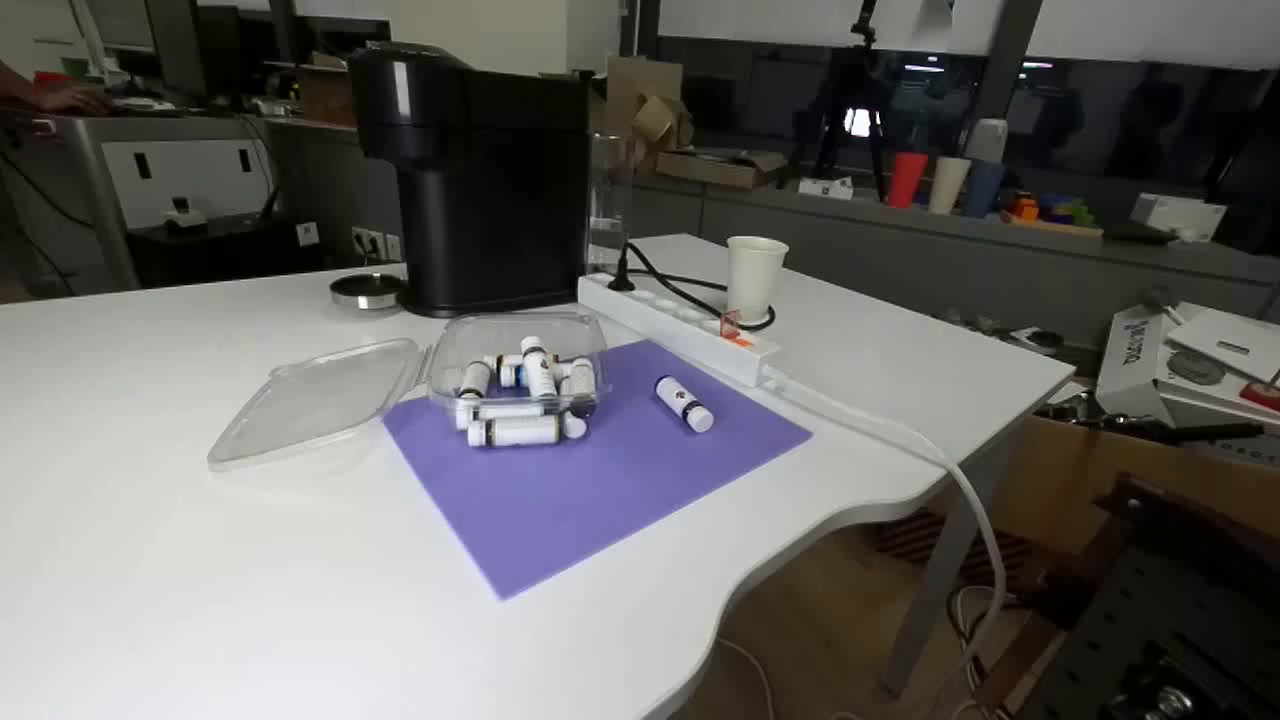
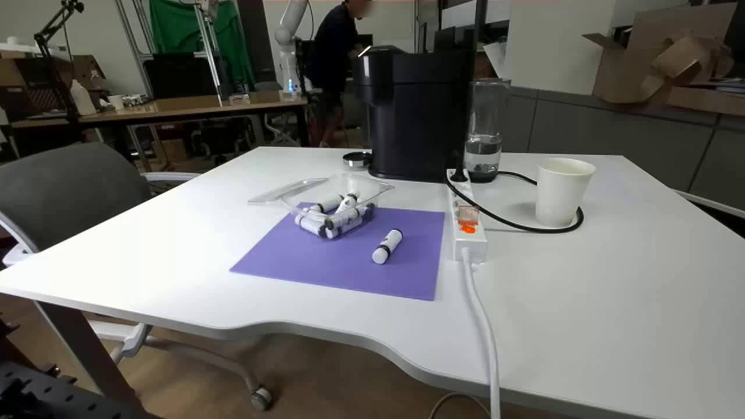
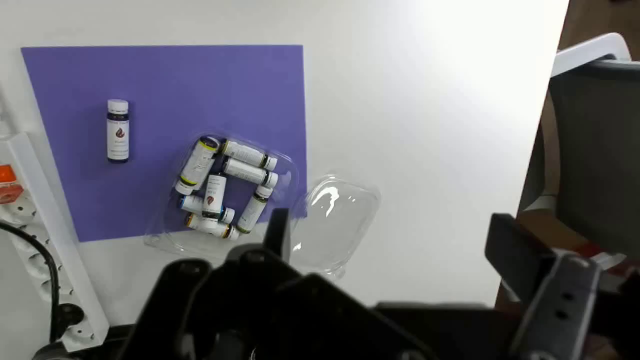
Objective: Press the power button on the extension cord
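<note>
The extension cord, a long white power strip, lies on the table beside the purple sheet in both exterior views [image 1: 665,332] [image 2: 470,249]. It also shows at the left edge of the wrist view [image 3: 61,245]. Its power button is a small orange-red switch near the cable end [image 1: 738,340] [image 2: 467,228] [image 3: 7,173]. A reddish see-through piece stands beside the switch. A black plug sits at the strip's far end. My gripper [image 3: 392,240] is open and empty, high above the table, well to the right of the strip in the wrist view. Neither exterior view shows it.
A clear box with several white bottles [image 1: 540,370] and one loose bottle [image 1: 684,404] rest on the purple sheet [image 1: 600,500]. A black coffee machine [image 1: 490,190] stands behind. A paper cup [image 2: 561,192] stands beside the strip, with a black cable [image 2: 506,224] around it.
</note>
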